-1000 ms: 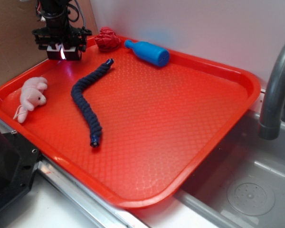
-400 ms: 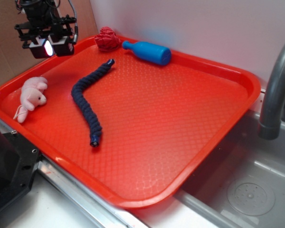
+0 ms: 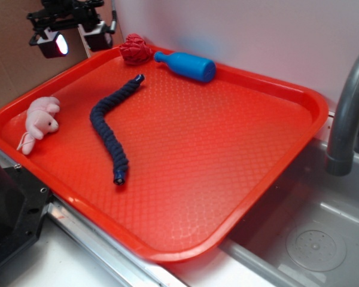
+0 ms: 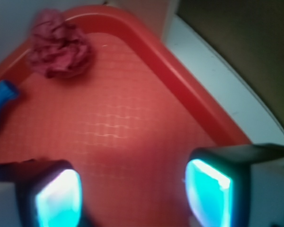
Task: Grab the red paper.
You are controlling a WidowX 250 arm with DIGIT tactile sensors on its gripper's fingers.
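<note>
The red paper is a dark-red crumpled ball in the far left corner of the orange-red tray. In the wrist view the red paper lies at the upper left, well ahead of the fingers. My gripper hangs open above the tray's left rim, to the left of the paper and apart from it. Nothing sits between its two lit fingertips; only bare tray floor shows in the gap of the gripper.
A blue bottle lies next to the paper on its right. A dark blue rope curves across the tray's left half, and a pink plush toy rests near the left rim. A sink and grey faucet are at the right.
The gripper has risen and shifted left and back, from low over the tray floor to above the left rim, and its fingers have spread wider apart.
</note>
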